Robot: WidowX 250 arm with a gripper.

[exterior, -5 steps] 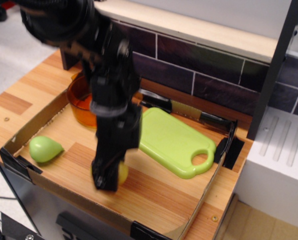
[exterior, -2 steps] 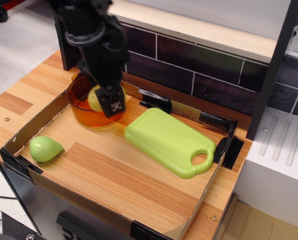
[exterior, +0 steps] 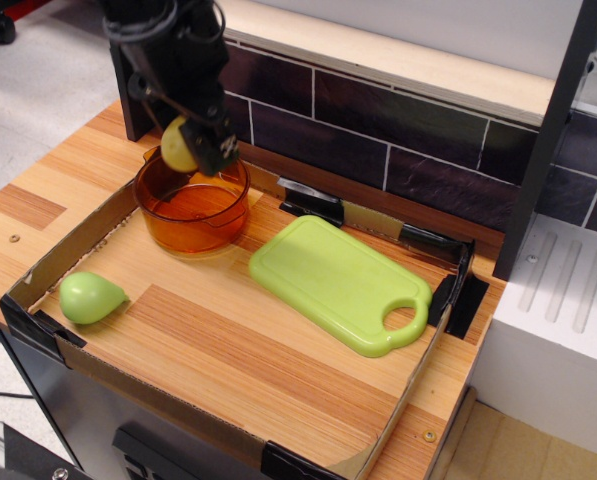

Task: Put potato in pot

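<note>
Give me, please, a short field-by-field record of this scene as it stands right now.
gripper: shut on the potato, above the back rim of the pot
potato: yellow-green, held in the air, not yet in the pot
pot: amber, translucent, upright at the back left of the tray, nothing visible inside
cutting board: light green, flat, right of the pot, handle hole toward the front right
pear toy: light green, lying at the front left, apart from the pot
tray: wooden floor with low cardboard walls
</note>
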